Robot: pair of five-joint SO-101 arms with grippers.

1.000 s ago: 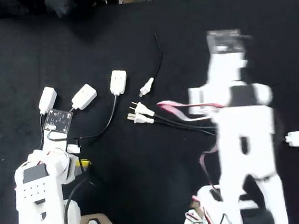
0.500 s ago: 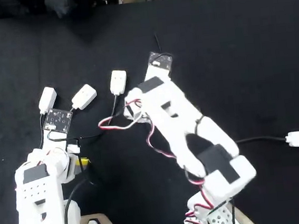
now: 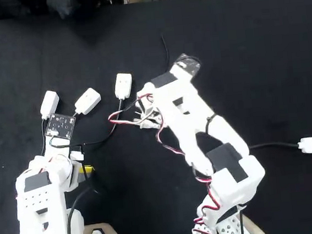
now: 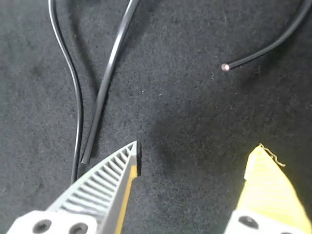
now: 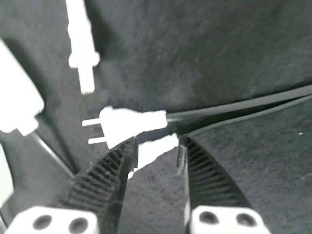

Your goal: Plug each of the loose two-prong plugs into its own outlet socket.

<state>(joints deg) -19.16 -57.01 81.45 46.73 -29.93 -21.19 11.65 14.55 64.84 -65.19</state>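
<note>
Pickup step: close your right gripper point(image 5: 156, 144) — fingers apart astride the plug point(image 5: 155, 147) — then carry it to the eleven-o'clock socket point(image 3: 122, 85).

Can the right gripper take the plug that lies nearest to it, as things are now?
Probably yes. The open right gripper straddles the nearer plug, with nothing between them. The second plug lies close alongside and might get nudged.

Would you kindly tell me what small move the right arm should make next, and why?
Probably shut the right gripper. Its open jaws stand on either side of the body of the nearer white plug, which lies just beside the other two-prong plug. Shutting here should take hold of that one plug alone.
</note>
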